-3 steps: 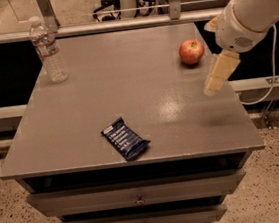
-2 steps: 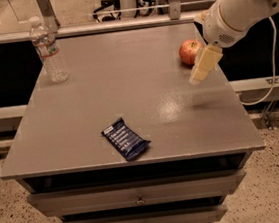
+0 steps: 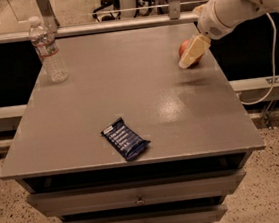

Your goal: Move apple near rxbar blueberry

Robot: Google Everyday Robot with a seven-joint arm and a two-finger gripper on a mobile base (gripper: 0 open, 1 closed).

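apple (image 3: pixel 183 48) far-right of table (image 3: pixel 126 85), partly hid by gripper (image 3: pixel 192 54) | gripper at apple's near side, claw state: open | rxbar blueberry (image 3: pixel 125 139) front-centre, well apart | tip: centre on apple, grip round its middle, lift clear, set just beside bar, not on it

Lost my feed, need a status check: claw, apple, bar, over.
Claw at the apple, far right. Rxbar blueberry lies front centre, apart. Water bottle far left, off the path.
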